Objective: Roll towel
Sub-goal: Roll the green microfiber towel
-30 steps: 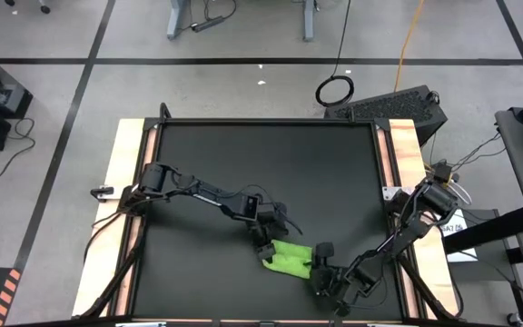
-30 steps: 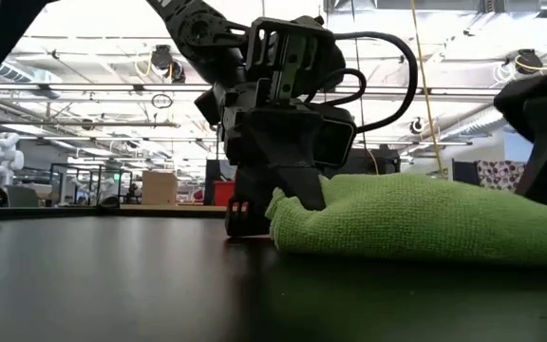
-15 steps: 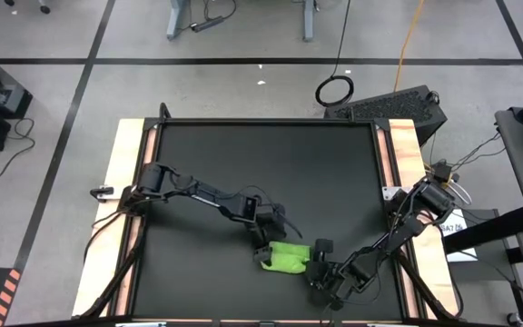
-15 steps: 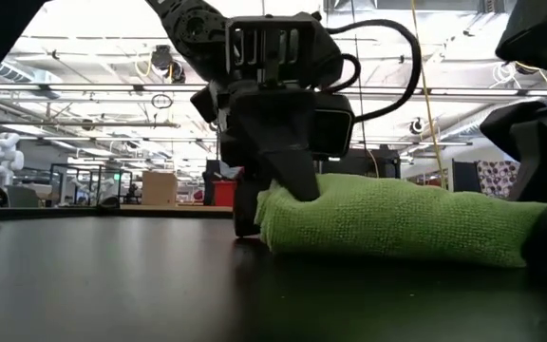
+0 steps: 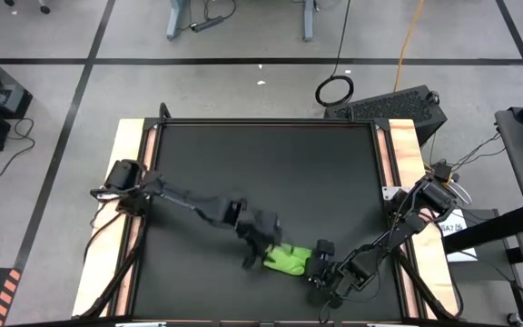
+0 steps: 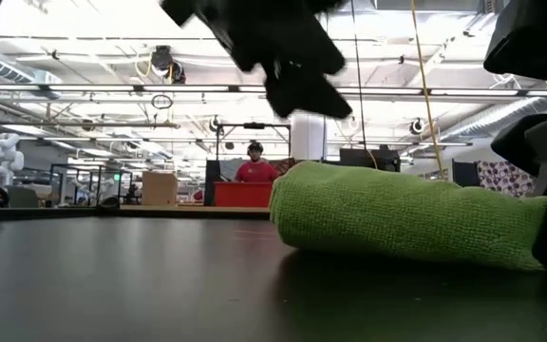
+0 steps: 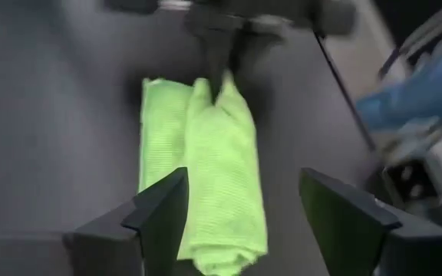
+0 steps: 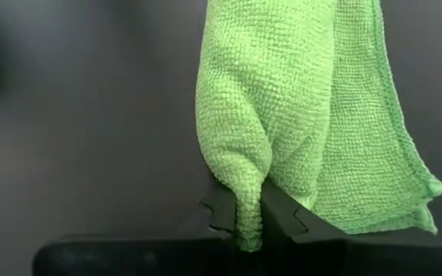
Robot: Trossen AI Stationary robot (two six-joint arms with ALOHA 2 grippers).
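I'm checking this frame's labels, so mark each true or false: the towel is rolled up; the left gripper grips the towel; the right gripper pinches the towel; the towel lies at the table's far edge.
1. The towel is rolled up. True.
2. The left gripper grips the towel. False: its fingers stand open, off the cloth.
3. The right gripper pinches the towel. True: it is shut on one end.
4. The towel lies at the far edge of the table. False: it lies near the front edge.

**Dark arms, angular fingers**

Both arms are matte black, built of slim jointed links with bulkier housings at the joints. The left gripper (image 7: pixel 240 222) has two broad, flat, angular black fingers; the right gripper (image 8: pixel 252 218) has notched tips.
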